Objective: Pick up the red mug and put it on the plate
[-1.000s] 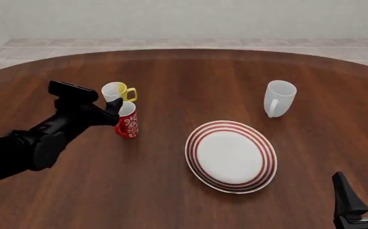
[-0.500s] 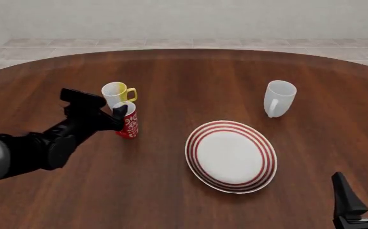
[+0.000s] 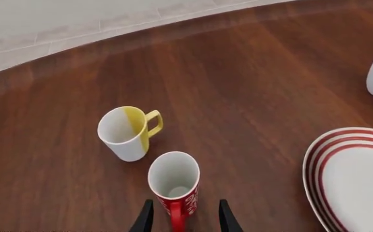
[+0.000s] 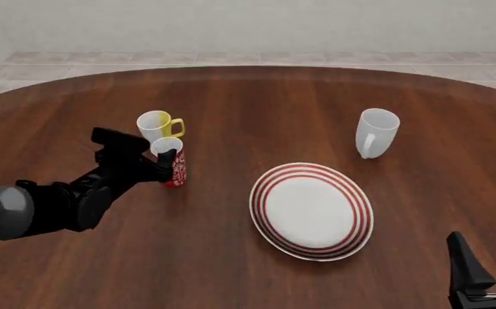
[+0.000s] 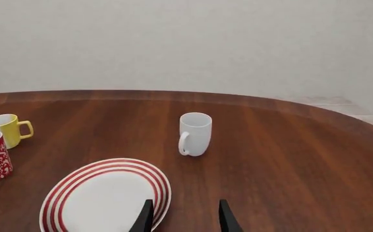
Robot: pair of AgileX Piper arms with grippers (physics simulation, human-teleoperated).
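The red mug [image 4: 177, 170] stands upright on the table, just in front of the white mug with a yellow handle [image 4: 155, 125]. In the left wrist view the red mug [image 3: 175, 180] has its handle turned toward the camera. My left gripper [image 3: 186, 207] is open, with its jaws on either side of that handle and not closed on it. In the front view my left gripper [image 4: 163, 159] sits against the mug's left side. The plate [image 4: 269, 187] lies flat to the right of the mug. My right gripper [image 5: 185, 212] is open and empty, low at the near right [image 4: 486, 267].
A plain white mug [image 4: 376, 132] stands upright beyond the plate on the right; it also shows in the right wrist view [image 5: 195, 133]. The yellow-handled mug [image 3: 126, 131] stands close behind the red mug. The round brown table's far edge [image 4: 248, 69] curves at the back.
My left arm has dropped lower and reached forward, bringing the open gripper down around the red mug's handle. The mugs, the plate and the right arm have not moved.
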